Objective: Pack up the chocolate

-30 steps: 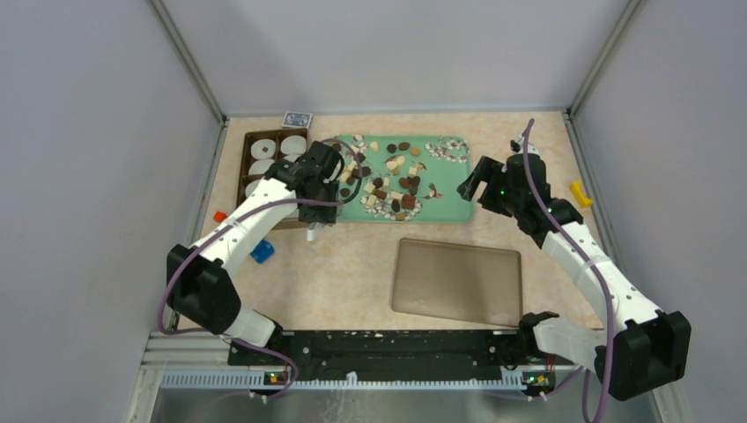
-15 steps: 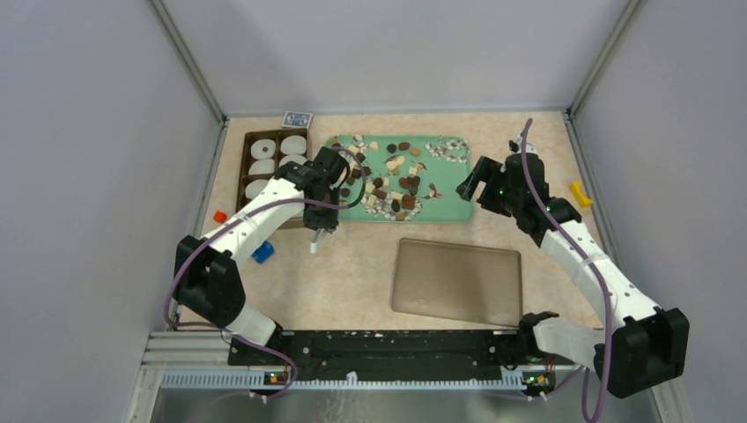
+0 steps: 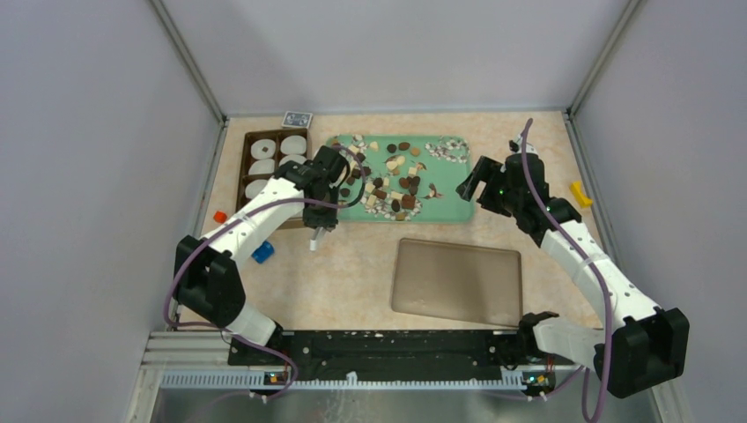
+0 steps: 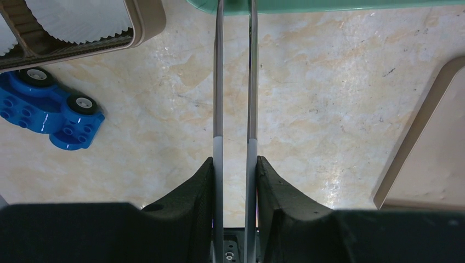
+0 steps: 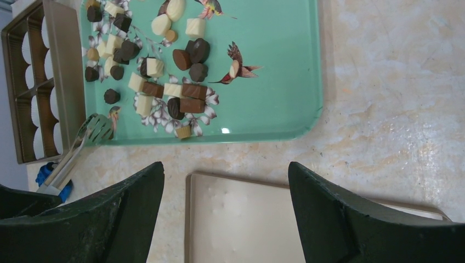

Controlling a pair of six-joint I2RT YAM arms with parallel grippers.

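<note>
Toy car (image 4: 52,112) beside left gripper (image 4: 234,170), clamped on tongs (image 4: 218,82); tips at tray (image 5: 274,82) rim, chocolate (image 5: 193,90) just beyond. Right gripper (image 5: 225,181) agape.

White links (image 3: 588,264), black joints (image 3: 207,291); looping purple cables (image 3: 526,150); black right gripper (image 5: 225,164)

Overhead camera, high at near edge, looks down on whole table (image 3: 352,264). Left wrist view sits close above it, sighting along tongs (image 4: 218,82). Right wrist view rides higher, sharing green tray (image 5: 274,82) with overhead.
</note>
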